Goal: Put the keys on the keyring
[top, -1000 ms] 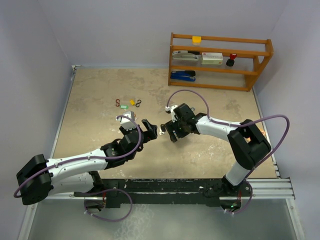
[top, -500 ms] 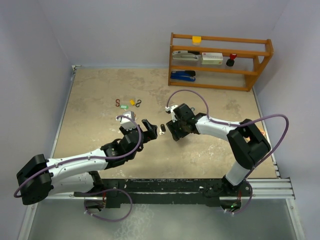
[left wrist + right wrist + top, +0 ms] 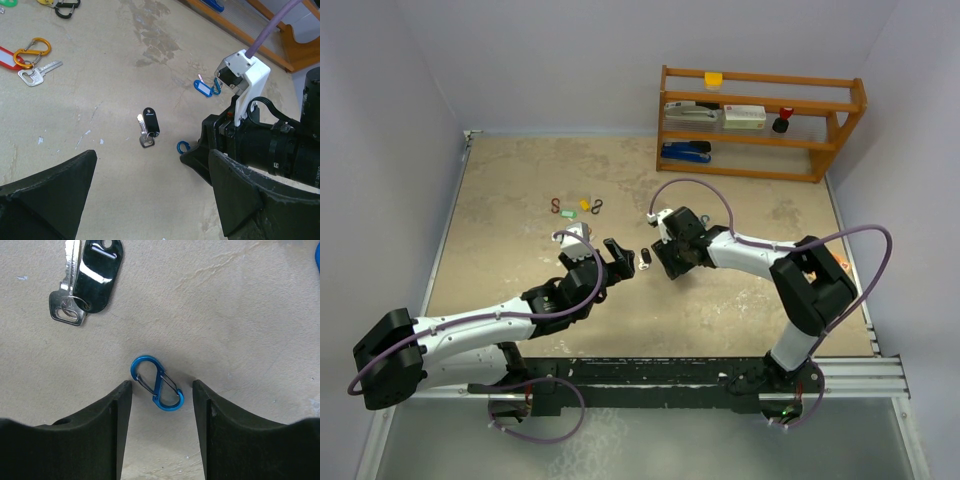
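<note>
A blue S-shaped clip (image 3: 157, 383) lies flat on the table between the fingers of my open right gripper (image 3: 161, 390), touching neither; it also shows in the left wrist view (image 3: 183, 147). A silver key on a black tag (image 3: 95, 275) lies just beyond it, seen too in the left wrist view (image 3: 151, 121) and the top view (image 3: 646, 260). A blue-tagged key (image 3: 203, 88) lies beside the right wrist. A red-tagged key (image 3: 37, 74) with an orange clip lies left of centre. My left gripper (image 3: 152, 160) is open and empty, just short of the black-tagged key.
Green and yellow tags with a red and a black clip (image 3: 597, 207) lie in a row toward the back of the table, left of centre. A wooden shelf (image 3: 760, 120) holding a stapler and small items stands at the back right.
My right gripper has shifted slightly left and settled around the blue clip. The left arm has not moved.
</note>
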Controlling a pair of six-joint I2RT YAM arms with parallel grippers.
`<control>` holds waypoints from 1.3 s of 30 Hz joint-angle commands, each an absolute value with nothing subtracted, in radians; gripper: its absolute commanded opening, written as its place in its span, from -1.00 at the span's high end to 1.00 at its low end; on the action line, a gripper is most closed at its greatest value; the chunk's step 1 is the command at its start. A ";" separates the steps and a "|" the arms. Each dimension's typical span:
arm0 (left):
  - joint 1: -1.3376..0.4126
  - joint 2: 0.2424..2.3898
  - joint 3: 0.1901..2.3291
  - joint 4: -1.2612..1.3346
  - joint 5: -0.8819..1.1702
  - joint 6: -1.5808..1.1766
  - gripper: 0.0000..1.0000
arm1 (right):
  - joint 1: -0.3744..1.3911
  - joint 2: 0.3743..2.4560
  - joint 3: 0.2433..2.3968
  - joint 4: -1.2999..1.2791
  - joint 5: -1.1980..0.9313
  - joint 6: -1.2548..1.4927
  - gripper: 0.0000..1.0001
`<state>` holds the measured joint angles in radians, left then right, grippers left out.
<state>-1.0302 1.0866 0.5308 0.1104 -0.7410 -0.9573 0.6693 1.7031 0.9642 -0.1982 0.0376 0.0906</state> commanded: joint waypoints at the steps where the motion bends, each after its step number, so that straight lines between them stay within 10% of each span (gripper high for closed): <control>1: -1.032 1.086 0.540 0.140 -0.764 -0.945 -0.79 | 0.684 1.734 0.980 -0.226 0.050 0.074 -0.08; 10: -1.032 1.073 0.534 0.135 -0.770 -0.946 -0.79 | 0.691 1.738 0.987 -0.246 0.071 0.079 0.19; 19: -1.032 1.065 0.529 0.130 -0.773 -0.947 -0.79 | 0.693 1.713 0.979 -0.262 0.083 0.109 0.96; 39: -1.031 1.116 0.546 0.171 -0.786 -0.928 -0.75 | 0.692 1.414 0.885 -0.063 0.162 0.231 1.00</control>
<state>-1.0302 1.0904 0.5285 0.1131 -0.7586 -0.9493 0.6891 1.5063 0.9131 -0.1432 0.0982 0.1745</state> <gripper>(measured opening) 0.879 0.016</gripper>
